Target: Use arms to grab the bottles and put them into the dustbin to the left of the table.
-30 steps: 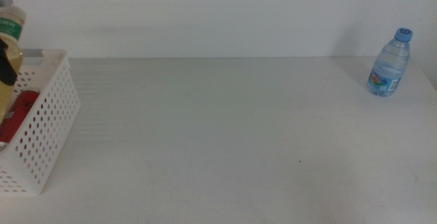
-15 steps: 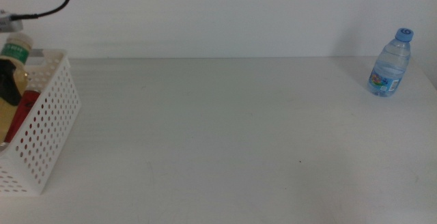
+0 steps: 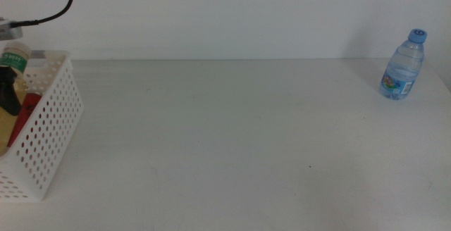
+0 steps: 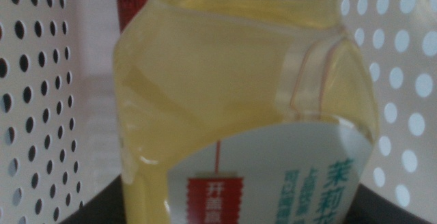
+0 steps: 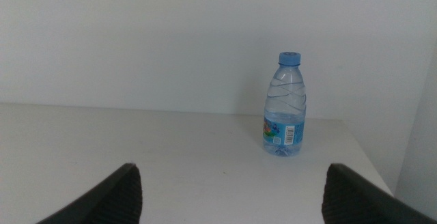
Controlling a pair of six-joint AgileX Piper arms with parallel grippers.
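My left gripper (image 3: 8, 95) is shut on the yellow tea bottle (image 3: 12, 60) and holds it flat, low inside the white perforated dustbin (image 3: 51, 122) at the table's left edge. The left wrist view is filled by the tea bottle (image 4: 232, 94), with the dustbin's walls (image 4: 37, 80) on both sides. A red can (image 3: 25, 117) lies in the dustbin beside the bottle. The clear blue-capped water bottle (image 3: 403, 65) stands upright at the far right of the table. My right gripper (image 5: 235, 197) is open and empty, some way short of the water bottle (image 5: 285, 104).
The white-grey table (image 3: 232, 132) stretches bare between the dustbin and the water bottle. A plain white wall stands behind it. The table's right edge is just beyond the water bottle. A black cable (image 3: 60, 5) hangs above the dustbin.
My left gripper has come down with the tea bottle, which now sits lower inside the dustbin. The water bottle has not moved.
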